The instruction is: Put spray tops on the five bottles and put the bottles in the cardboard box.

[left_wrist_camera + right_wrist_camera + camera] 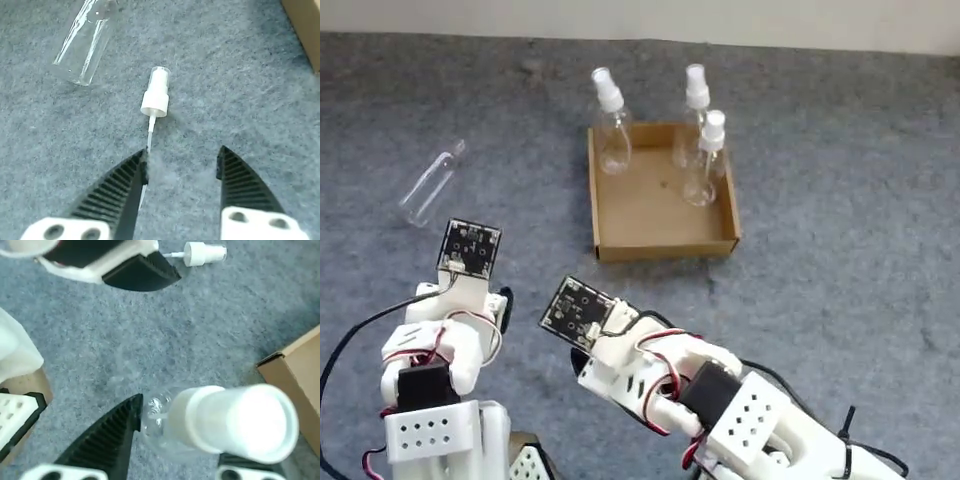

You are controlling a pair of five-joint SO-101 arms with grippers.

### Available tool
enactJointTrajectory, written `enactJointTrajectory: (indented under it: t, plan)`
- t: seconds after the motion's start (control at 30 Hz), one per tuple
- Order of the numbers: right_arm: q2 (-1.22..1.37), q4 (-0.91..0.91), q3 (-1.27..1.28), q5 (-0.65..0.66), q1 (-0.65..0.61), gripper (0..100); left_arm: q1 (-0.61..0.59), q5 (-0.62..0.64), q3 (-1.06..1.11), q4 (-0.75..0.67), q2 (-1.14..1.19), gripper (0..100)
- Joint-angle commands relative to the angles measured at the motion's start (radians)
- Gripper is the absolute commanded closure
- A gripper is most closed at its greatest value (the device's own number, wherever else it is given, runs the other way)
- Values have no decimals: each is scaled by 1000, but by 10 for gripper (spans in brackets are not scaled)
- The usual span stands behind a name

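The left gripper (182, 151) has its fingers (120, 190) released and empty, and the spray top (156, 97) lies on the counter (260, 90) dead ahead at their twelve o'clock. Its long axis runs nearly along the reach, with the thin tube (150, 135) trailing back beside one fingertip (touching or not, I cannot tell). The uncapped bottle (82, 42) lies flat at eleven o'clock; the right gripper (185, 435) is clenched on a capped bottle (220, 422).
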Motion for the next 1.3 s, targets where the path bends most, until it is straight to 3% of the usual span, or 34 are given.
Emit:
enactJointTrajectory:
  t: [0.0, 0.57, 0.7, 0.77, 1.03, 1.27]
  plan:
    - [-8, 4, -48, 11, -8, 806, -8, -2, -48, -21, -4, 817]
    - [193, -81, 22, 11, -4, 811, -10, -3, -50, -21, -4, 817]
    - [194, -81, 25, 11, 5, 923, -10, 0, -50, -21, -4, 817]
    - [194, -81, 21, 11, 30, 996, -13, 0, -50, -21, -4, 817]
    - [193, -42, -36, 26, 194, 995, -12, 0, -50, -21, -4, 817]
    - [202, 240, -321, 155, 398, 995, -15, -2, -47, -21, -4, 817]
